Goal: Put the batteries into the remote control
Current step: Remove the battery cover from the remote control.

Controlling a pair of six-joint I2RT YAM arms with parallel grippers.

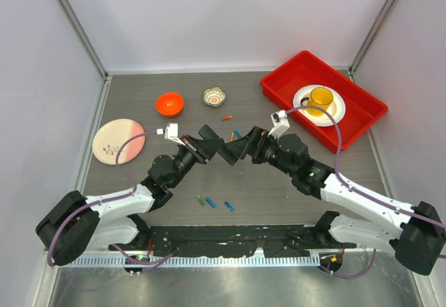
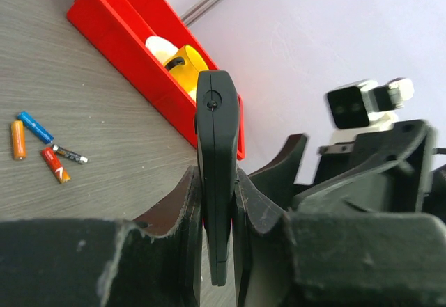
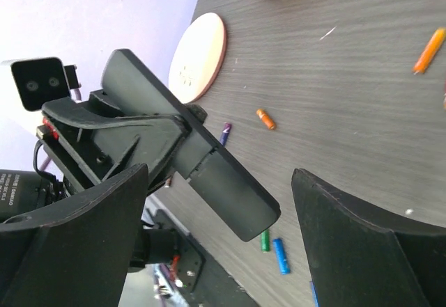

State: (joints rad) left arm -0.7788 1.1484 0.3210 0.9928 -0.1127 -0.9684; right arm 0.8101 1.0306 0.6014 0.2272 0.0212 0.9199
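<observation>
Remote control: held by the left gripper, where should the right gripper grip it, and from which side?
Probably its free end, sticking out past the fingers of the left gripper, coming in end-on from the right. The remote control is a thin slab, so the open right gripper should close across its broad faces.

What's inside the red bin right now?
The red bin holds a white plate with a yellow mug on it. The bin floor under the plate is covered; nothing else shows inside.

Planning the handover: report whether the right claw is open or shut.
Open: right claw fingers stand wide apart, gaps either side of the remote control.
</observation>
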